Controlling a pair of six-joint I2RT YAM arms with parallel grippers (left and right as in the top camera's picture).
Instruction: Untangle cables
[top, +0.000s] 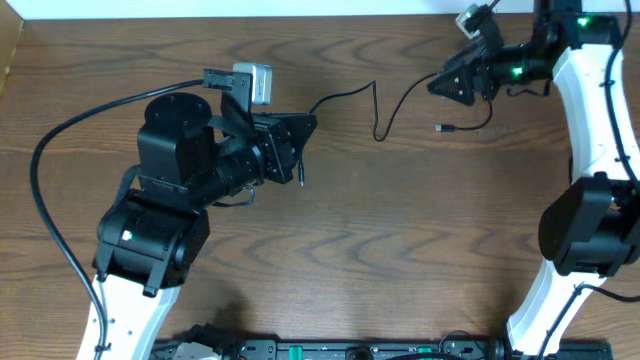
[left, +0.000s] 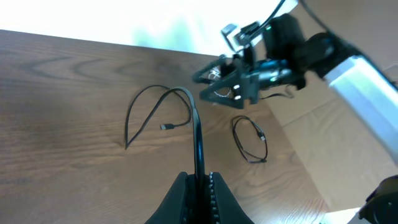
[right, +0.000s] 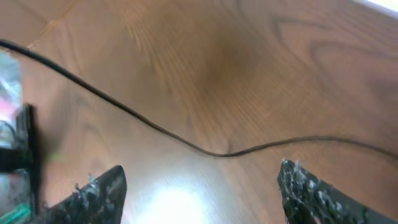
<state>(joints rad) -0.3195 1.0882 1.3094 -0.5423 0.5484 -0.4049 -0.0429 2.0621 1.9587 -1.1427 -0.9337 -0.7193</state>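
Black cable is pinched in the left hand (jaws tight). Right hand gapes wide, gripping nothing.

Brown wood-grain table, glossy light reflection

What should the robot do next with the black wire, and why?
Probably move the right gripper forward and close it on the black wire. Its fingers stand wide open with the wire hanging in the air just ahead of them, and the left gripper is shut on what seems the same wire. Gripped at two spots, it could be pulled straight.
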